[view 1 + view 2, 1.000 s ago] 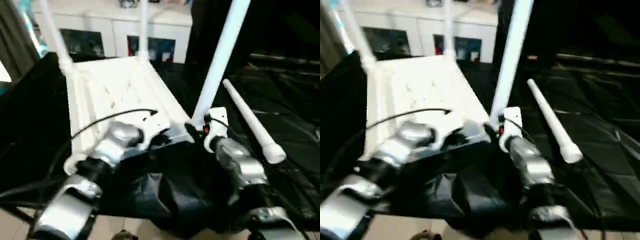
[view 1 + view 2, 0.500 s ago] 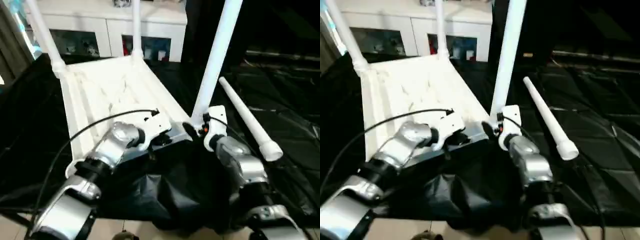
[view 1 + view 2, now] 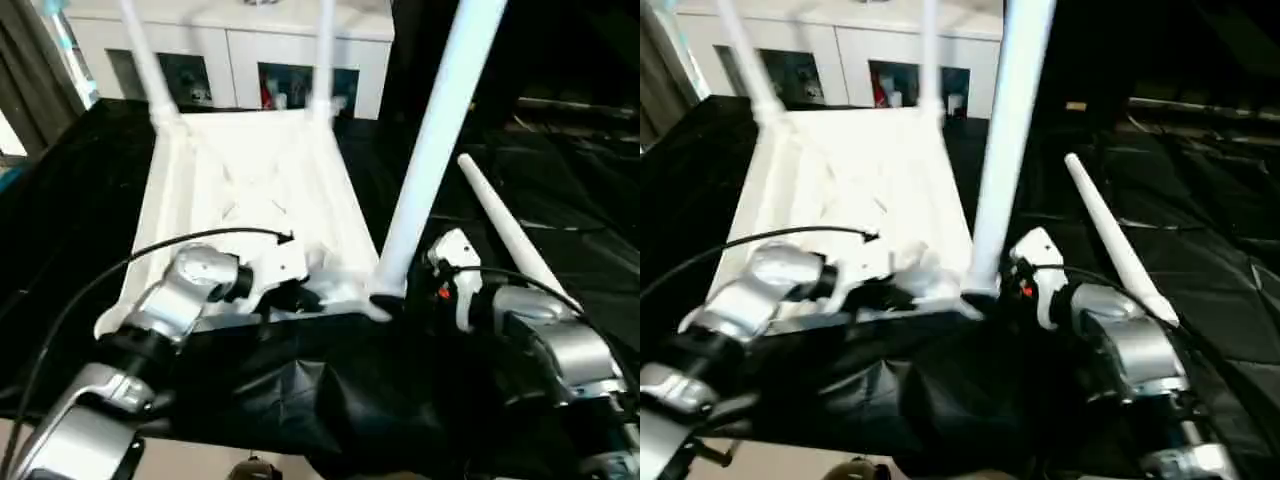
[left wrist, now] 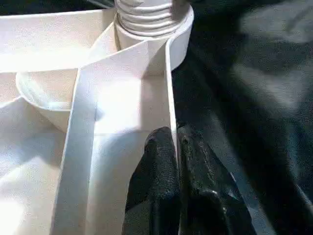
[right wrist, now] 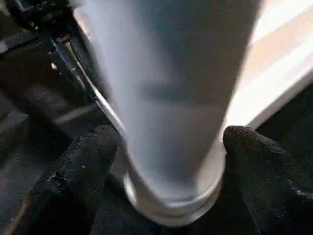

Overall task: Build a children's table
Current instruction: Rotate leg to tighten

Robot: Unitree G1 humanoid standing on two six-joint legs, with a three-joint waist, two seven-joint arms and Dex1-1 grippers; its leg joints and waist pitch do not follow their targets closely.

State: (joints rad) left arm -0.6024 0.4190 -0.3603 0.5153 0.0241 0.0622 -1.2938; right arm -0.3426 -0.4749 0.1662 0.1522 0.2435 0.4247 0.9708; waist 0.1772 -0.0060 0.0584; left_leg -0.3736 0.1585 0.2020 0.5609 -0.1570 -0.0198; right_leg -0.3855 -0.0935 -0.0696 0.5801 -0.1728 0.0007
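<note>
Light, stiff, slick leg point(image 3: 432, 150): grasp low, near socket. Right gripper point(image 5: 164, 161) spread around it; left gripper point(image 4: 176, 161) pinching tabletop point(image 3: 250, 180) rim on the near side.

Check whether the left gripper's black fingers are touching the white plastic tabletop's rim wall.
Touching. The left wrist view shows the left gripper shut on the thin upright rim wall of the white plastic tabletop, one finger pressed against each side.

Head stereo pair fwd-down over tabletop point(image 3: 250, 180); wrist cams close-up, shared corner.
</note>
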